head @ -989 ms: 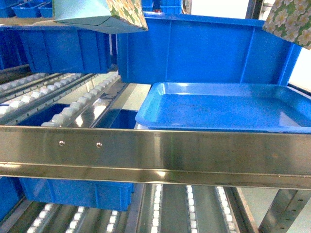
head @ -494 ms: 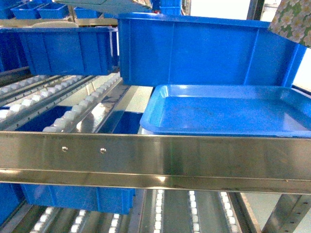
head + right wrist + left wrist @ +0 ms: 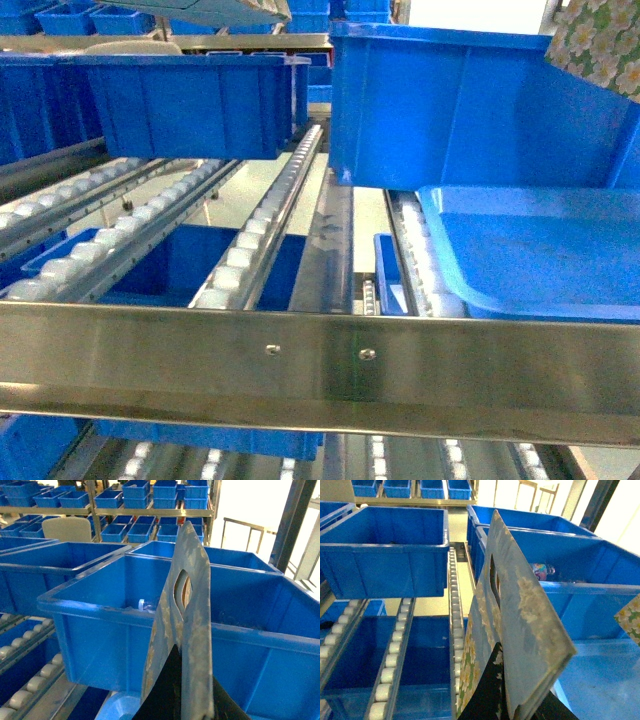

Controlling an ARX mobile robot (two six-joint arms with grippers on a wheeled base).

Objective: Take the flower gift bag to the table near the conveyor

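Observation:
The flower gift bag (image 3: 520, 610) is a pale blue-grey paper bag with a daisy print and an oval handle cutout. My left gripper (image 3: 520, 680) is shut on one wall of it, black fingers (image 3: 485, 695) on either side. My right gripper (image 3: 194, 670) is shut on a second floral bag. In the head view only the bag's bottom (image 3: 215, 8) at the top left and a floral corner (image 3: 600, 45) at the top right show, both above the conveyor (image 3: 250, 250). The table is out of view.
The conveyor's steel front rail (image 3: 320, 365) crosses the lower head view. A blue tray (image 3: 540, 250) lies on the rollers at the right. A large blue bin (image 3: 470, 110) stands behind it and another bin (image 3: 190, 105) at the left. More bins fill the shelves behind (image 3: 150, 495).
The head view has shifted: the bins and tray have slid rightward and the steel rail sits lower in frame. The bag's bottom at the top left has risen almost out of view.

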